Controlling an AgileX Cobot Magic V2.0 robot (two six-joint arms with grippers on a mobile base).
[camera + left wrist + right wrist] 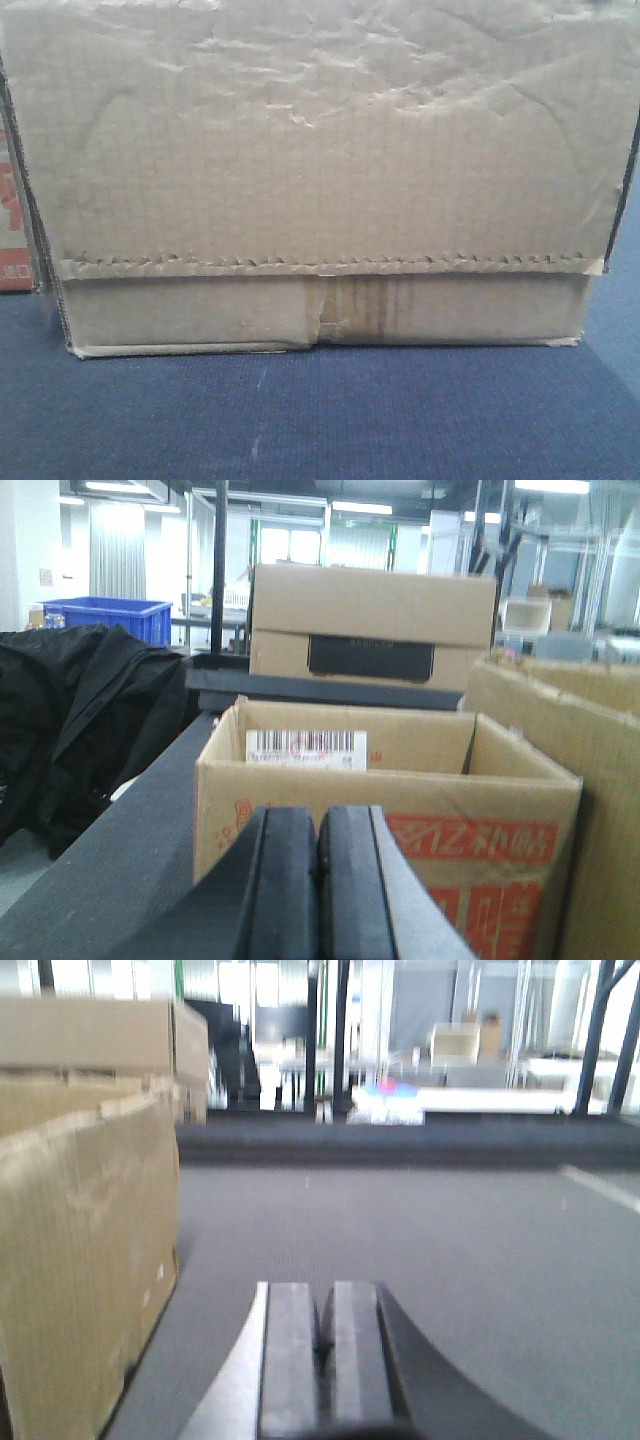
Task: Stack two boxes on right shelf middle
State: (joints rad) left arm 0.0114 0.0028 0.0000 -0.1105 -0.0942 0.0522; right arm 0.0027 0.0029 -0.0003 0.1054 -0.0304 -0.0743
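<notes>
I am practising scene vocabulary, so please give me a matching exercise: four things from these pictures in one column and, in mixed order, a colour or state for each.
Things:
1. taped box
2. open box
3. bin
4. left hand

Colour or state:
a. blue
b. shut
c. bears a barcode label
d. saw-edged tape strip across its face

Pairs: 1-d, 2-c, 3-a, 4-b.
</notes>
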